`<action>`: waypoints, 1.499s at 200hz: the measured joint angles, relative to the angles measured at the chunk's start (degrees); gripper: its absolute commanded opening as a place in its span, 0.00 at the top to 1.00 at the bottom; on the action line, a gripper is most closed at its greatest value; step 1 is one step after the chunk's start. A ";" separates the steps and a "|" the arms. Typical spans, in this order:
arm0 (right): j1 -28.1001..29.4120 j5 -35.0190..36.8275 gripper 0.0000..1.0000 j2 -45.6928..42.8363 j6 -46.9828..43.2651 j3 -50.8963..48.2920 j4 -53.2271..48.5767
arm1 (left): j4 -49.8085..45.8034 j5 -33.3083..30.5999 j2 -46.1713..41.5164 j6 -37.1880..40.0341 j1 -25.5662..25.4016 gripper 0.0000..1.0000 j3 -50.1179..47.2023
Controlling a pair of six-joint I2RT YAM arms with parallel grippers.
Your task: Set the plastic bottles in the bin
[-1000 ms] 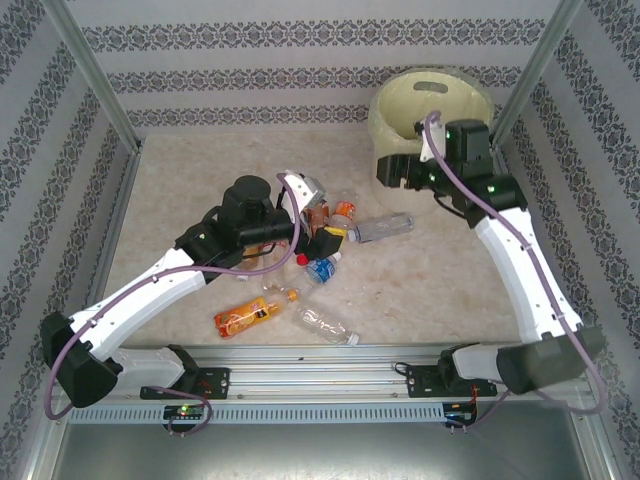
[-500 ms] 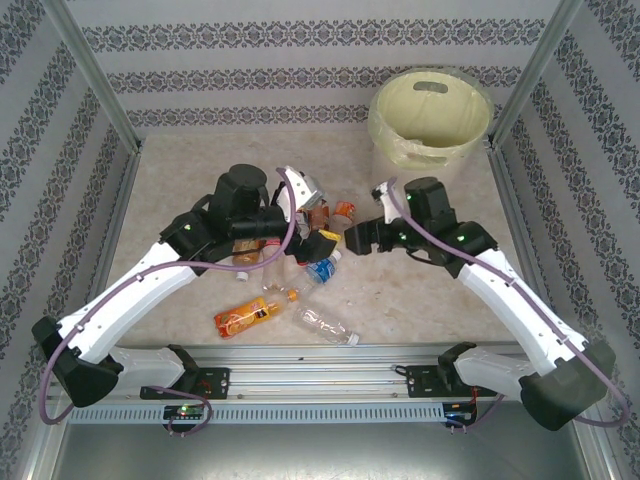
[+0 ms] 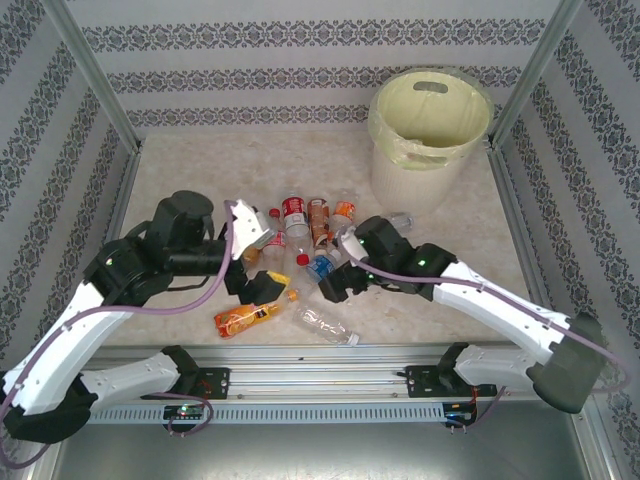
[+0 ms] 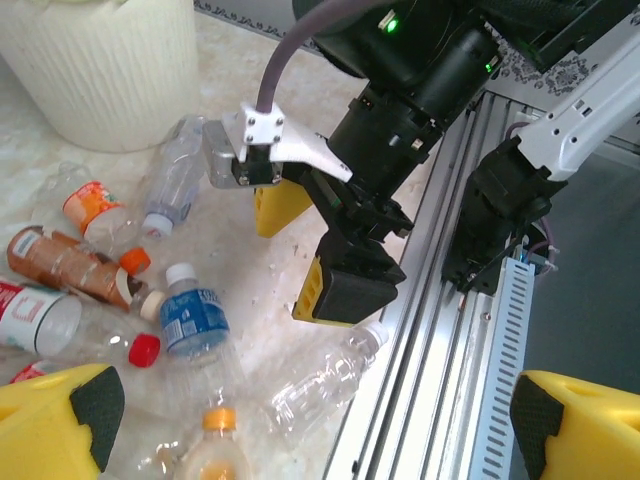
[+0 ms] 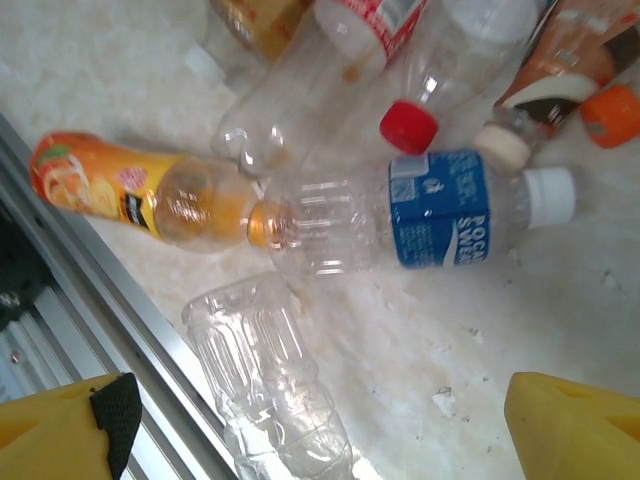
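The small clear plastic bottles (image 3: 300, 240) lay in a loose heap near the middle of the pale marbled desk (image 3: 190, 170), none of them gripped. The large round white bin with its pale yellow-green liner (image 3: 405, 180) stood well apart, at about one o'clock from the heap. Several bottles touched or crossed one another. The blue-labelled bottle with a white cap (image 5: 440, 210) had the neck of the orange-labelled bottle (image 5: 110, 190) butting its base at nine o'clock and a red cap (image 5: 408, 127) just beside it at twelve. A grasp there could easily have caught two at once or flicked a neighbour away. The unlabelled ribbed bottle (image 5: 265, 375) lay just beside the grey metal rail (image 5: 110, 320) at the desk's six o'clock edge, where a nudge might have rolled it onto the rail and out of easy reach. Being round, light and smooth, any bottle pinched off-centre could have squirted out or dropped on the long carry to the bin. The right gripper (image 3: 335, 288) hung over this group with its fingers spread and nothing between them. The left gripper (image 3: 258, 288), likewise spread wide and empty, sat near it at nine o'clock, so the two grippers risked knocking together if both reached into the heap.
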 measured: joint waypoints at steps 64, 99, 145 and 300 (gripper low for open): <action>4.90 3.52 0.03 4.79 -0.37 -0.76 0.28 | -4.39 -2.05 -5.81 -4.63 0.00 0.00 -5.92; 7.30 3.69 0.03 7.21 -0.37 -1.70 1.51 | -5.16 -2.54 -7.69 -6.32 0.00 0.00 -6.56; 10.78 4.59 0.07 11.52 -0.17 -2.60 3.15 | -4.94 -3.54 -8.24 -7.56 0.00 0.00 -8.15; 17.62 11.58 0.09 16.04 4.85 -6.25 6.38 | 0.70 -7.69 -10.23 -9.79 0.00 0.00 -11.69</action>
